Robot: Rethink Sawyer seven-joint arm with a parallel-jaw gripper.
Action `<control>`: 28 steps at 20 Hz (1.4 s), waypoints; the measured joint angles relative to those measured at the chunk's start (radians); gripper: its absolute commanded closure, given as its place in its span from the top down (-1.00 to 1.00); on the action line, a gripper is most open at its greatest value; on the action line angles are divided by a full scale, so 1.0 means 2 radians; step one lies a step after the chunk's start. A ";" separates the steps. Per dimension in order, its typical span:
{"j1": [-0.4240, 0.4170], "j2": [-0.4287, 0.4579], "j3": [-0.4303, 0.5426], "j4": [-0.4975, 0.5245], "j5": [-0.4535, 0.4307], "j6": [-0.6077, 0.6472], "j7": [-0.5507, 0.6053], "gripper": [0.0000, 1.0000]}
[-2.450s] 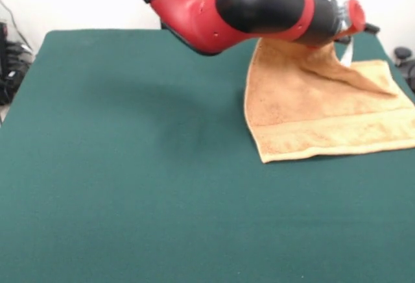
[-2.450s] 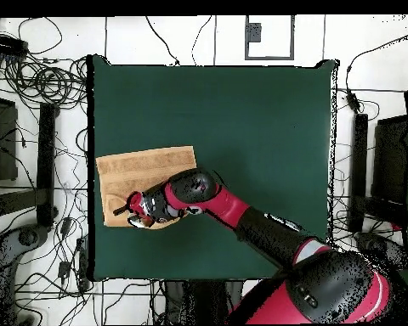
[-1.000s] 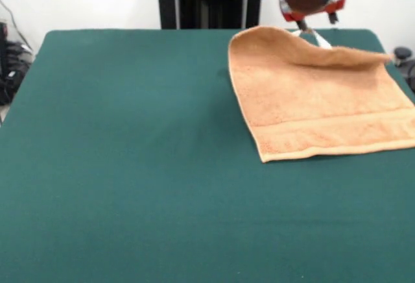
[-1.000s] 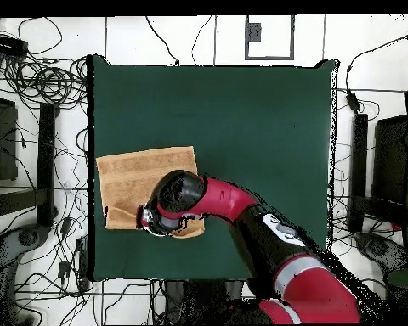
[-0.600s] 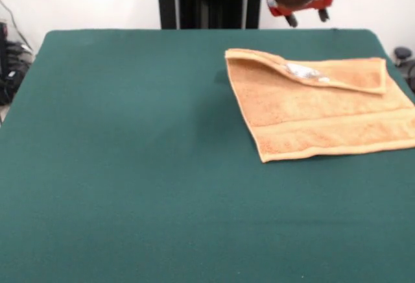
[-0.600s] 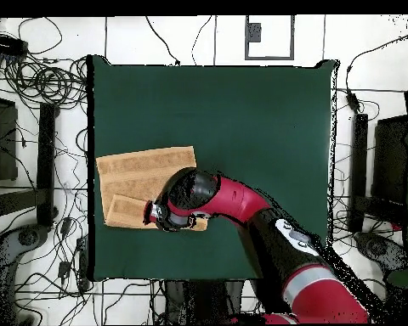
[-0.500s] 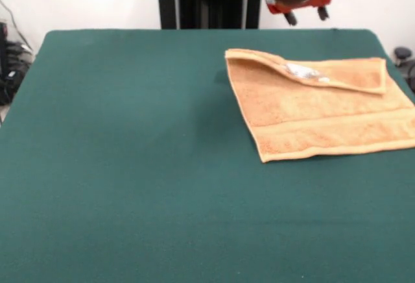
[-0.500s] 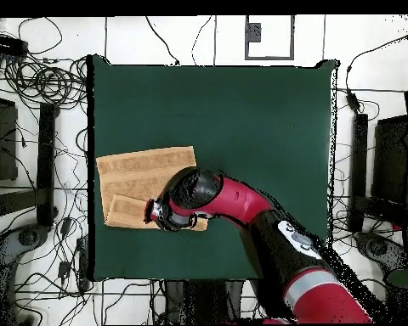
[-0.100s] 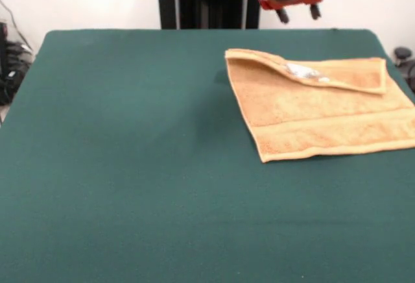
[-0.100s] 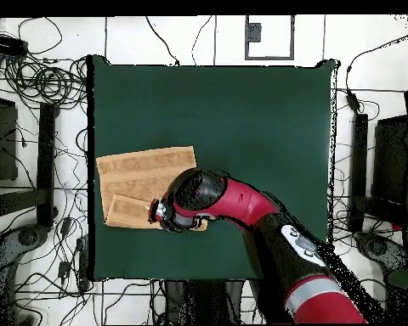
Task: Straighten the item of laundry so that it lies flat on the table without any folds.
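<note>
Front view: my gripper (image 9: pixel 297 14) hangs empty, jaw width unclear; soft, limp towel (image 9: pixel 321 108) keeps a far-edge fold (image 9: pixel 337 75) — pinch its hem there.

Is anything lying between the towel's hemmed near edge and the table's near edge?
No. In the front view, only bare green table lies in front of the towel.

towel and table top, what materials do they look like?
Towel: looks like terry cloth, tan-orange, matte, with a nubby looped pile and a flatter woven band near the hem; one edge is folded back over itself. Table: top seems covered in dark green felt-like fabric, matte, even, no shine or grain. Fibre type of either can't be told from here.
</note>
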 measured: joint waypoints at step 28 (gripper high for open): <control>0.086 0.128 -0.111 -0.198 0.030 -0.142 0.000 1.00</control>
